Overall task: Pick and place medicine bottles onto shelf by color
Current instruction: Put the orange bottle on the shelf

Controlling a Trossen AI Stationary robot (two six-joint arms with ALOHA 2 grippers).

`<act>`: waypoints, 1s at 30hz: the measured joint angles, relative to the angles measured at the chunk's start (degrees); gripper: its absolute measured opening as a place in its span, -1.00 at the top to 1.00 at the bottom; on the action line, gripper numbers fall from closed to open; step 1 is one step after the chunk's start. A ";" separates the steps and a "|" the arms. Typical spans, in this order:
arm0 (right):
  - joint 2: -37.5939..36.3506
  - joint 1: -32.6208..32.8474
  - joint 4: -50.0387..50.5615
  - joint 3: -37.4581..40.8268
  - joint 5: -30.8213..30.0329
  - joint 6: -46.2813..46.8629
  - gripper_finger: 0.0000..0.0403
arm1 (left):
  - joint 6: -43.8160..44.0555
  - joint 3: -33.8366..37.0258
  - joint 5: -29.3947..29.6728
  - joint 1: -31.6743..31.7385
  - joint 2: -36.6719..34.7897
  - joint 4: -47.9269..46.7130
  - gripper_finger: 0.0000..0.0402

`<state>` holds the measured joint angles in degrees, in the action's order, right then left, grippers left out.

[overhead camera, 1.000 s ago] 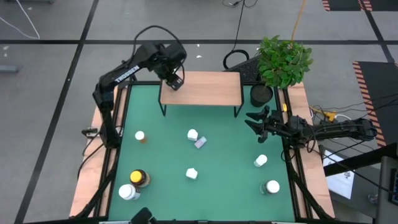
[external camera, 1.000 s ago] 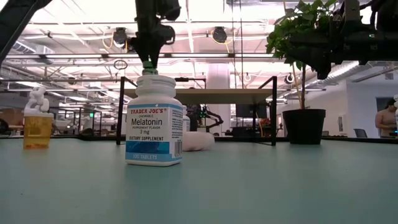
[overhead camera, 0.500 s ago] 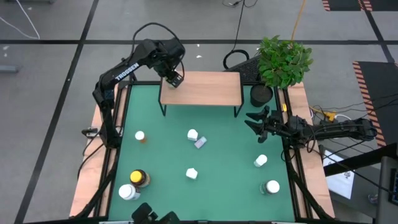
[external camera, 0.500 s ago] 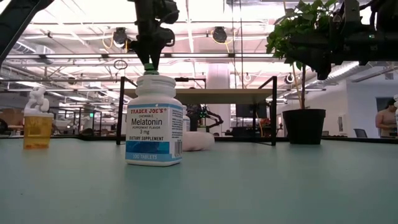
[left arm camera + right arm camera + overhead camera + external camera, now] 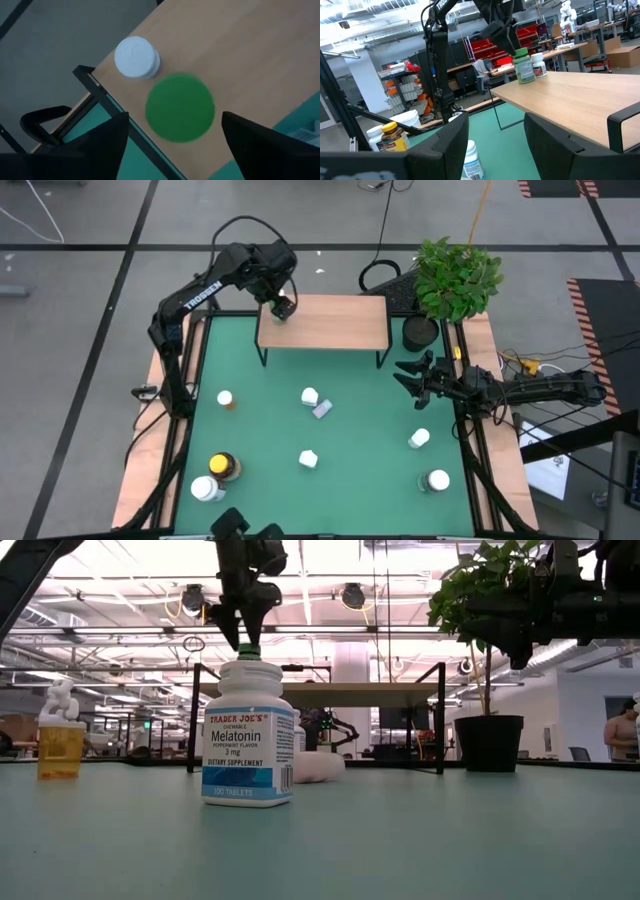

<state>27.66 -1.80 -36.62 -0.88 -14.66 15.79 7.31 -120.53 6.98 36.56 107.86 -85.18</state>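
Now the left gripper [image 5: 172,142] hangs over the shelf [image 5: 335,325] corner, fingers spread wide and holding nothing — the green bottle [image 5: 180,107] stands free, apparently just beside a white bottle [image 5: 136,57]. A careless lift could clip and topple it — the edge is near.

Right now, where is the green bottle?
The green bottle stands on the shelf at its far left corner, beside a small white bottle, directly beneath the open left pincer.
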 joint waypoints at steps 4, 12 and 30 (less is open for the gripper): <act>0.00 0.00 0.05 0.02 0.00 -0.14 0.07 | -0.67 0.00 0.30 -0.81 -1.53 -1.62 -0.64; 0.01 0.00 1.38 0.01 0.02 -0.40 0.07 | -1.80 4.86 2.04 -6.25 -9.74 6.28 -0.58; 3.89 0.02 1.30 0.00 2.76 0.50 0.07 | -1.18 58.38 12.86 -29.81 -46.68 53.27 -0.34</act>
<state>31.55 -1.78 -35.32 -0.88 -11.89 16.29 6.13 -62.15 19.84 6.75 61.17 -31.91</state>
